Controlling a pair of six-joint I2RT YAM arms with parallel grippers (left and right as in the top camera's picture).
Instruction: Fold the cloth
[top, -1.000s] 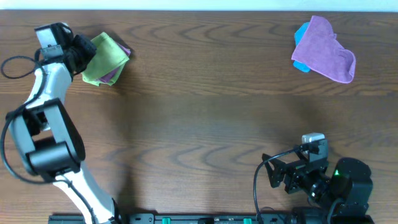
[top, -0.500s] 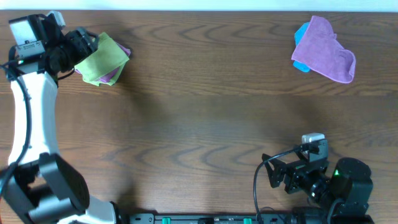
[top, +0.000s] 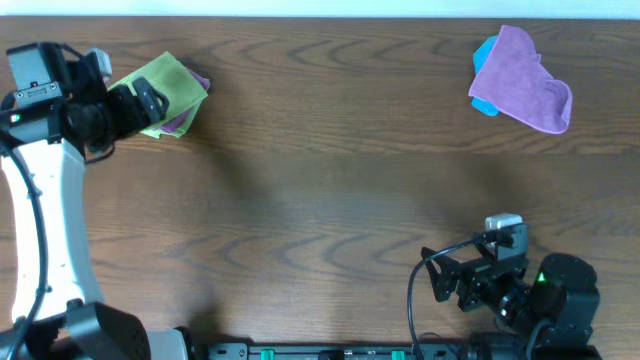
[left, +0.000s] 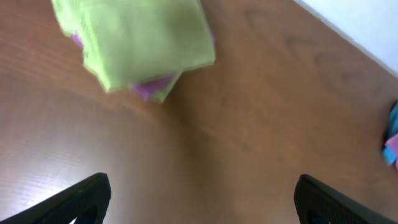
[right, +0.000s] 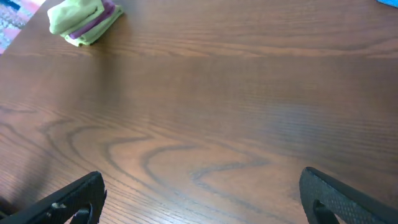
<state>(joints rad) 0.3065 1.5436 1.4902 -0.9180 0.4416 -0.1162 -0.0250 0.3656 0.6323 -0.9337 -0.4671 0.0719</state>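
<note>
The lime-green cloth (top: 165, 84) lies folded into a small pad at the table's far left, on top of a folded purple cloth (top: 181, 122) that peeks out beneath it. In the left wrist view the cloth (left: 143, 37) sits ahead of the fingers, apart from them. My left gripper (top: 143, 100) hovers at the pad's left edge, open and empty; its jaws (left: 202, 193) stand wide with bare wood between them. The right gripper (top: 437, 277) hovers at the near right, open (right: 202, 193) and empty. From there the cloth (right: 74, 15) shows far off.
A loose purple cloth (top: 525, 80) lies over a small blue cloth (top: 485, 52) at the far right corner. The table's back edge meets a white wall (left: 367, 18). Cables and the arm bases line the near edge.
The left gripper has opened. Its wrist has drawn back upward, away from the pad. The right arm has not moved.
</note>
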